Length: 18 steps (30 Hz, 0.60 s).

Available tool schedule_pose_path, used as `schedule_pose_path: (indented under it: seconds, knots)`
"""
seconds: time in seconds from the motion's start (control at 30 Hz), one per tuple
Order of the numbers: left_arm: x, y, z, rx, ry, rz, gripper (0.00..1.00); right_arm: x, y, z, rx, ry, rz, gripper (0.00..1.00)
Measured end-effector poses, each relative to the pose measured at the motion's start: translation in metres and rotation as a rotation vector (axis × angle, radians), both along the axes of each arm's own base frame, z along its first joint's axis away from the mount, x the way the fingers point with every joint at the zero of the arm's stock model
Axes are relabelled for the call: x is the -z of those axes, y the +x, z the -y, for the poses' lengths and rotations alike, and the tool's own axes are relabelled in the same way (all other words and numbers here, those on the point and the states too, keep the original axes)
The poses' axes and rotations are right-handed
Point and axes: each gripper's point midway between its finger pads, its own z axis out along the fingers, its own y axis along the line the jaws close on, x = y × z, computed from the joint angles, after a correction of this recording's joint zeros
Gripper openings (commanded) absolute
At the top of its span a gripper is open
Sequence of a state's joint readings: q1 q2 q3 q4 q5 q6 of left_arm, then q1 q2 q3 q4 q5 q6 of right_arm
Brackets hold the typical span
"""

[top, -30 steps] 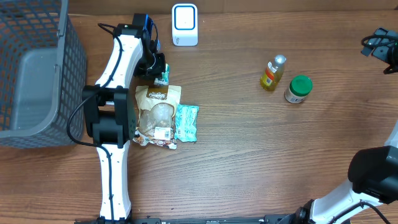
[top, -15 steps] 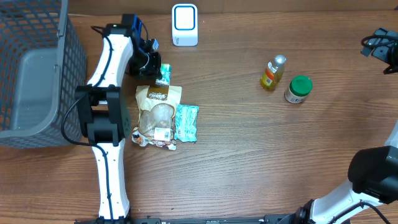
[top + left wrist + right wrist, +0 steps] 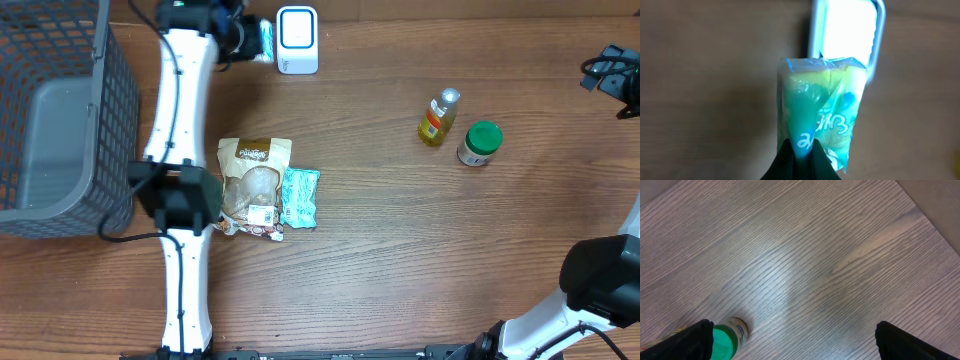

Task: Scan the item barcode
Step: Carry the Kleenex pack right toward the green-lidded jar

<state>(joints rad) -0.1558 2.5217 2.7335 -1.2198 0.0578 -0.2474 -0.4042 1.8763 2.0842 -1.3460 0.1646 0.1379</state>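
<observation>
**Wooden bench (image 3: 400, 270): green packet (image 3: 820, 120) up at the scanner (image 3: 297, 40), read unconfirmed**

Against the bench's far edge stood the white scanner. The left end effector (image 3: 243, 34) was pinched shut on the green packet, holding it just beside the scanner's face. The pick looked done and the scan under way, though I saw no barcode. Near the right edge the right end effector (image 3: 612, 78) hung wide open and empty. Nothing blocked the scanner. A brown pouch (image 3: 255, 185), teal packet (image 3: 300, 197), bottle (image 3: 438, 117) and jar (image 3: 480, 143) lay well apart from it, with a basket (image 3: 60, 120) at the left edge.
</observation>
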Motion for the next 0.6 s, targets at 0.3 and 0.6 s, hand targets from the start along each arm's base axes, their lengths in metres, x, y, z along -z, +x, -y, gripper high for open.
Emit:
schedule_pose_path:
  seconds: [0.3,0.6]
  knots:
    - [-0.069,0.038,0.080,-0.119,0.490,0.486,0.04,0.000,0.000,0.000,0.000,0.000,0.000,1.00]
    - [-0.008,0.052,0.068,-0.086,0.822,0.426,0.04,0.000,0.000,0.000,0.000,0.000,0.000,1.00]
